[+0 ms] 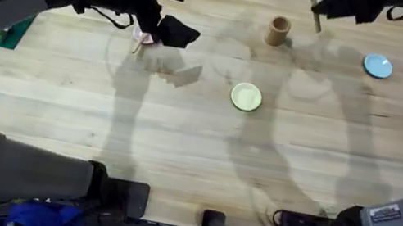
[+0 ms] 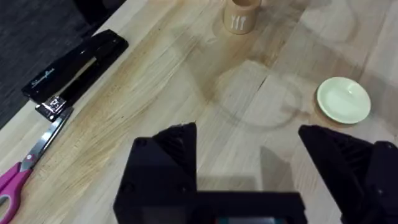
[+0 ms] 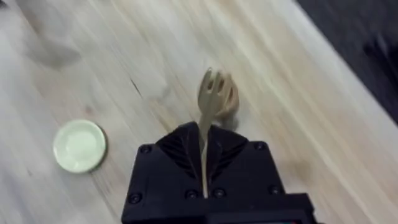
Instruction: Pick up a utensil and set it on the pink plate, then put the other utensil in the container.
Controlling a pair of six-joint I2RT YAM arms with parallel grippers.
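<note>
The tabletop (image 1: 180,142) is carrying everything, and most of its pale wood is lying bare between the two arms. The left arm is reaching over the far left part, where a sliver of the pink plate (image 1: 145,37) is peeking out beneath the left pincer (image 2: 249,155), whose fingers are standing wide apart with nothing between them; whether the first utensil is lying on that plate cannot be told, since the arm is covering it. The right arm is working at the far edge, and its right pincer (image 3: 205,152) is clamped together on the thin handle of the wooden fork (image 3: 216,93), tines pointing away from the fingers. In the overhead view the fork (image 1: 313,6) is hanging steeply, just beside and beyond the container (image 1: 277,31), the small tan wooden cup standing upright, well apart from the pale yellow plate (image 1: 246,97) and the light blue plate (image 1: 377,66). The step in hand appears to be delivering the fork into the cup. Doing it well probably means bringing the lower end squarely over the narrow mouth, keeping the fork near upright, lowering it inside the rim before releasing, and avoiding a nudge to the light cup, which could tip.
</note>
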